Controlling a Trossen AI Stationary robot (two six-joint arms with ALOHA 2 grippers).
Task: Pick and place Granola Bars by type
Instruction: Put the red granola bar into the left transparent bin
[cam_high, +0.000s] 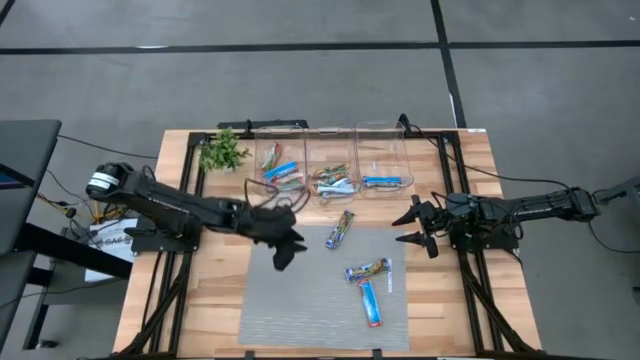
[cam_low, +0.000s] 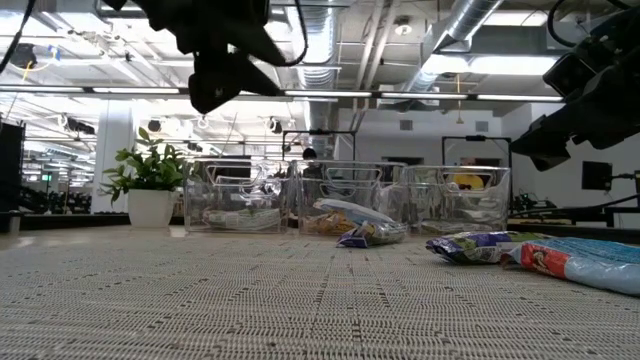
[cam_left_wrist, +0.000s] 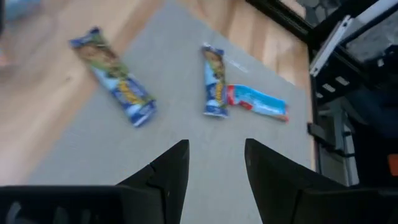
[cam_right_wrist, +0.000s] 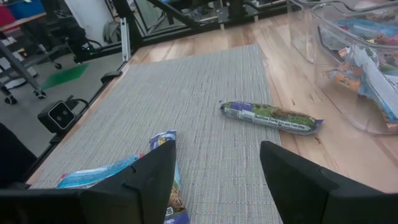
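Note:
Three granola bars lie flat outside the bins. A green-and-blue bar rests on the grey mat's far edge. A multicoloured bar and a bright blue one lie at an angle to each other on the mat. My left gripper hovers open above the mat, left of the bars, with nothing between its fingers. My right gripper waits open at the mat's right edge, also with nothing in it. More bars lie in the three clear bins.
Three clear bins stand in a row at the far edge: left, middle, right, each holding bars. A small green plant stands at the far left. The near left part of the mat is bare.

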